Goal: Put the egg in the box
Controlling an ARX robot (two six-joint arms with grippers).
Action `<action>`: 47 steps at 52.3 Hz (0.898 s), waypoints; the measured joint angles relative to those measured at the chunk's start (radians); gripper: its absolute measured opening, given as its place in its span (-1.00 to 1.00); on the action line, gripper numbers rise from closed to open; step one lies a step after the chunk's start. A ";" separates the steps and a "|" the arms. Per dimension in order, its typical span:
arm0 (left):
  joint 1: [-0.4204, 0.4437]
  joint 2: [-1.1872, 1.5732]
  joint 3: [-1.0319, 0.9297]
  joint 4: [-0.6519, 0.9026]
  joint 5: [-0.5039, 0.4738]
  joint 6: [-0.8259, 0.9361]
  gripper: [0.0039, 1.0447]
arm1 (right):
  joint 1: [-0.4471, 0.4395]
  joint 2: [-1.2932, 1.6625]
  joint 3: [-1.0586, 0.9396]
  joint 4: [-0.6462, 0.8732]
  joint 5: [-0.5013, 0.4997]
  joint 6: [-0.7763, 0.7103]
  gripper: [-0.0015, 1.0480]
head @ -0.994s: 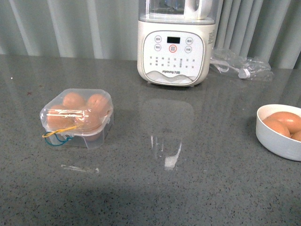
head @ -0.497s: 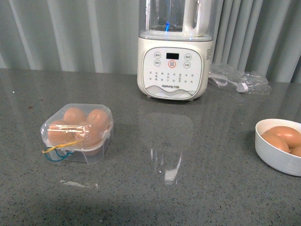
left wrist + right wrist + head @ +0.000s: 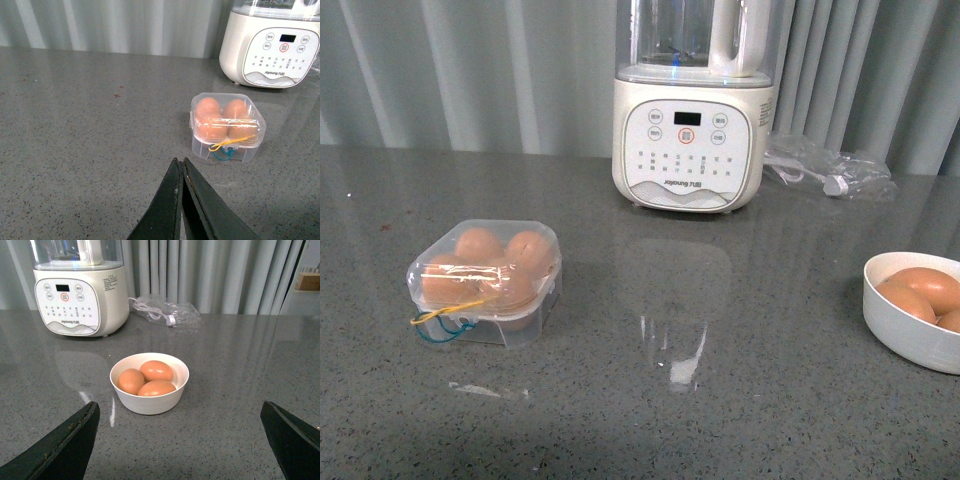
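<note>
Grey speckled worktop (image 3: 740,400) fills the front view, backed by pale pleated curtains (image 3: 450,70). Toward the worktop's left edge sits the box (image 3: 485,282), a clear plastic four-cell case with its lid down over four brown eggs, one in each cell; which of them is the task's egg cannot be told. Yellow and blue elastic loops (image 3: 442,320) hang at its near side. At the far edge, near the middle, stands a cream blender (image 3: 692,110) with a button panel and a clear jug on top. Beside it, further toward the right edge, lies a clear plastic bag (image 3: 830,160) with a white cable inside. At the right edge a round white bowl (image 3: 910,330) holds more brown eggs. Neither arm shows in this view. From the left wrist view, the left gripper (image 3: 182,175) has its dark jaws pressed together with nothing between them, hovering above bare worktop, short of the box (image 3: 227,127), which stands well apart from them with the blender (image 3: 272,45) beyond it. From the right wrist view, the right gripper (image 3: 182,432) has its jaws spread wide and empty, one black tip at each lower corner of the picture. Between and beyond them stands the white bowl (image 3: 149,405) with three brown eggs (image 3: 156,371) touching one another, and further off the blender (image 3: 80,290) and the plastic bag (image 3: 165,310).
</note>
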 joint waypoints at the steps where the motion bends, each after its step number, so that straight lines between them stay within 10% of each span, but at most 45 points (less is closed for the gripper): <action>1: 0.000 -0.005 -0.002 -0.002 0.000 0.000 -0.94 | 0.000 0.000 0.000 0.000 0.000 0.000 0.86; 47: 0.000 -0.245 -0.011 -0.208 -0.001 -0.003 -0.88 | 0.000 0.000 0.000 0.000 0.000 0.000 0.86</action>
